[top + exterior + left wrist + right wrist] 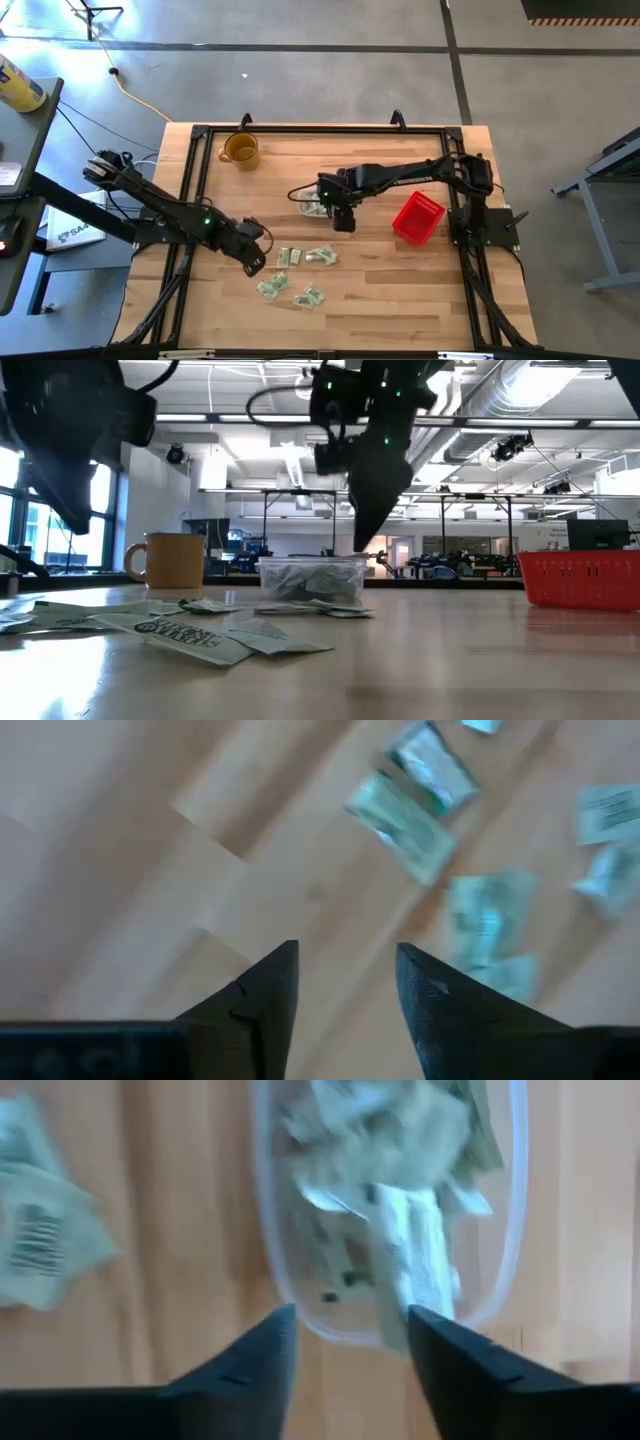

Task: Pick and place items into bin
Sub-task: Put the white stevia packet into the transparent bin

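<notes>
Packets (296, 272) lie scattered on the bench (380, 290) near its front edge, with more already piled in the clear bin (390, 1210) at mid-bench. Right gripper (345, 1345) hangs just over the bin's rim, fingers apart and empty. Left gripper (345, 990) hovers beside the loose packets, likewise spread and empty.

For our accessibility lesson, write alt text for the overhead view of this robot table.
Seen from above, the right gripper hangs beside a clear bin of packets on a wooden table. The left gripper sits by loose green packets; an amber mug and red basket stand apart.
</notes>
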Controlling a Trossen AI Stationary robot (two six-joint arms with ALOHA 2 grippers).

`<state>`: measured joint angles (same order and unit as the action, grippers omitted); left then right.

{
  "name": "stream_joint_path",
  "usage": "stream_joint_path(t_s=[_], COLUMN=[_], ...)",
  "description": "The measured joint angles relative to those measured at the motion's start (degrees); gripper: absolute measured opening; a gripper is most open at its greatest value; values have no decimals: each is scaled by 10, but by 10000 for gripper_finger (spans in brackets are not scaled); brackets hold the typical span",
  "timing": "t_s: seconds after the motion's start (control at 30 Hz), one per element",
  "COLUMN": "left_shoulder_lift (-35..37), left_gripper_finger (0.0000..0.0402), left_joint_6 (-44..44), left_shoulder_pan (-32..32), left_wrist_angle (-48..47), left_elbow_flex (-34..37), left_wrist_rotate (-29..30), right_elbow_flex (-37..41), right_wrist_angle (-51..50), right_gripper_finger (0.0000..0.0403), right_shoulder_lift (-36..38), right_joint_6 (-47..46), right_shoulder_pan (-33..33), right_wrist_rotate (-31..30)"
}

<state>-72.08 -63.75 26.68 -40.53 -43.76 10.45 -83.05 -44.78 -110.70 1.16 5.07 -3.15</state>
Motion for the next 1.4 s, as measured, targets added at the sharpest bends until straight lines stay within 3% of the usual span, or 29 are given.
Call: stream_joint_path(t_s=[0.13, 0.27, 0.43, 0.6, 0.73, 0.87, 1.13, 1.27, 1.4], left_shoulder_lift=[-17, -54, -124, -182, -221, -264, -250, -222, -204], left_gripper_finger=[238, 263, 272, 262, 244, 201, 26, 34, 24], left_joint_6=[-107, -190, -278, -294, -264, -258, -152, -68, 101], left_shoulder_pan=[4, 3, -3, -27, -47, -57, -81, -138, -204], left_wrist_angle=[69, 140, 170, 219, 235, 186, 90, 27, -19], left_elbow_flex=[18, 20, 10, -13, -37, -64, -86, -130, -206], left_wrist_rotate=[-43, -52, -39, -38, -15, -20, -5, 44, 70], right_elbow_flex=[4, 40, 128, 214, 258, 287, 321, 322, 322], right_wrist_angle=[25, 22, 32, 73, 88, 91, 92, 92, 89], right_gripper_finger=[247, 295, 311, 312, 312, 312, 312, 312, 312], right_shoulder_lift=[27, 49, 92, 147, 180, 208, 235, 235, 238], right_joint_6=[23, 41, 1, -46, -78, -117, -174, -189, -214], right_shoulder_pan=[-32, -56, -68, -71, -69, -70, -70, -70, -73], right_wrist_rotate=[-26, -59, -76, -84, -91, -102, -122, -133, -133])
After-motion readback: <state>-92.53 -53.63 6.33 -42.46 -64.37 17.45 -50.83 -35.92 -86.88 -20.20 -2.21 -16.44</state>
